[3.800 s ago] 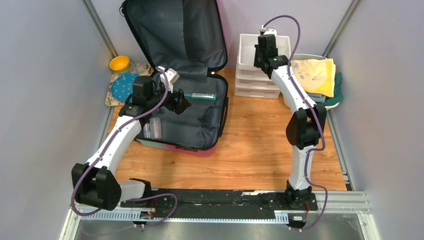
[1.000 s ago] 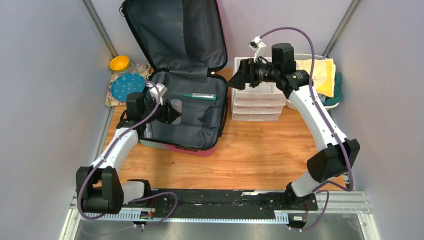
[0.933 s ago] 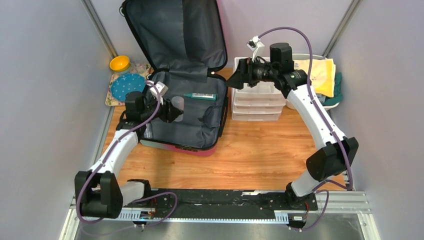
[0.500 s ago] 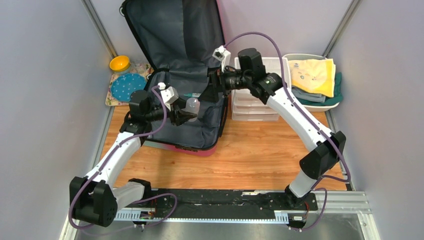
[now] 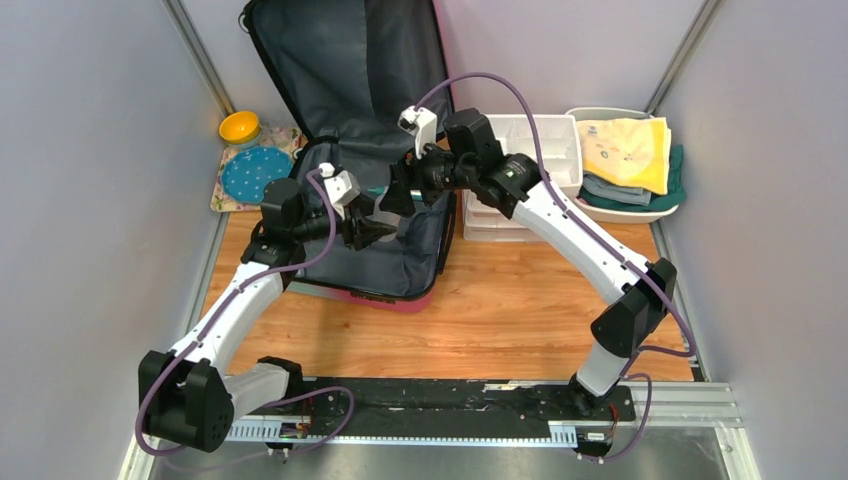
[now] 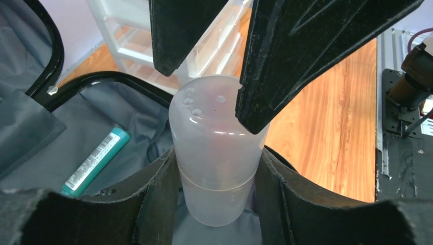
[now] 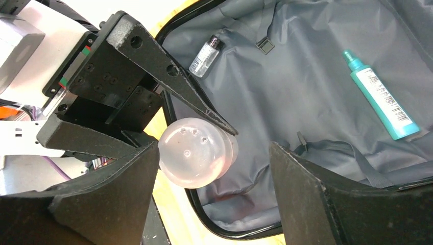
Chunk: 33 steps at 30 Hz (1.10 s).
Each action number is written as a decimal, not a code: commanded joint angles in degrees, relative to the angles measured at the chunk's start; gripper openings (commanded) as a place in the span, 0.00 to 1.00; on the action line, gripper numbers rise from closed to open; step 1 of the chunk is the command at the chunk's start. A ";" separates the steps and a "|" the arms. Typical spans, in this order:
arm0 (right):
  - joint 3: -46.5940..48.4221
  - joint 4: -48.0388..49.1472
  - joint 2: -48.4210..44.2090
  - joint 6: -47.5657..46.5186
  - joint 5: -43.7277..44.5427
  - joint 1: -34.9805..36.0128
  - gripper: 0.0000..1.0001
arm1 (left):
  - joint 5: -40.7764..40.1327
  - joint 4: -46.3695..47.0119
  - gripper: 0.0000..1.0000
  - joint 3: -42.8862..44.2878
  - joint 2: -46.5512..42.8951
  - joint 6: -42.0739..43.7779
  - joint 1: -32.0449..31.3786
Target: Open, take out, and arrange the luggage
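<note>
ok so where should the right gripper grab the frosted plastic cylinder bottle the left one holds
Probably grip the frosted plastic cylinder bottle at its free capped end, coming from the cap side: the left gripper clamps the other half, and the round wall suits the open right gripper.

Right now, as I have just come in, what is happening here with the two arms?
The left tool holds a clear plastic container above the open suitcase. The right tool has its jaws wide open on either side of the container's cap, not closed on it, so this looks like a handover. A teal tube and a small bottle lie on the suitcase lining.
</note>
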 commanded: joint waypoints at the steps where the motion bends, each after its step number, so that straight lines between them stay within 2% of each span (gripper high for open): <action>1: 0.83 -0.24 0.49 -2.69 6.13 1.46 0.80 | 1.62 3.94 0.34 2.26 -0.42 -1.21 -0.55; 5: -0.23 -0.94 0.05 -3.49 8.42 1.99 0.77 | 1.01 4.30 0.34 2.17 -0.33 -1.57 -0.55; 7: -0.23 -0.94 -0.04 -3.32 8.42 1.90 0.82 | 0.92 4.74 0.34 2.17 -0.16 -1.92 -0.55; 11: -0.75 -1.20 0.04 -3.31 8.15 2.42 0.82 | 0.39 5.35 0.34 2.52 0.46 -2.71 -0.55; 17: -2.34 -0.76 -0.13 -3.40 10.53 3.39 0.70 | 0.04 5.70 0.34 3.05 1.34 -3.94 -0.55; 20: -2.52 -0.77 -0.22 -3.58 11.14 3.31 0.61 | -0.22 5.62 0.35 3.13 1.51 -4.12 -0.63; 22: -2.34 -0.76 -0.31 -3.75 12.37 3.39 0.48 | -0.40 5.44 0.35 3.05 1.34 -4.20 -0.55; 23: -2.17 -0.77 -0.48 -3.84 12.81 3.31 0.42 | -0.75 5.35 0.38 3.05 1.25 -4.29 -0.55; 24: -1.82 -0.59 -0.57 -4.02 13.25 3.31 0.28 | -0.84 5.27 0.43 3.13 1.25 -4.55 -0.55; 25: -1.47 -0.59 -0.74 -4.72 14.21 3.22 0.22 | -0.84 4.74 0.48 3.05 1.25 -4.47 -0.55; 26: -1.11 -0.59 -0.92 -4.90 14.57 2.96 0.18 | -0.93 4.04 0.59 3.57 1.25 -4.47 -0.55; 27: -0.59 -0.59 -1.18 -5.16 14.83 2.61 0.12 | -0.93 2.82 0.62 3.92 1.25 -4.38 -0.55; 29: 1.08 -0.41 -1.71 -5.25 15.10 1.21 0.09 | -1.80 -0.70 0.72 4.71 1.51 -4.12 -0.55; 33: 4.07 -0.59 -3.29 -6.21 14.93 -2.40 0.03 | -2.77 -6.68 0.79 5.33 0.81 -2.19 -0.46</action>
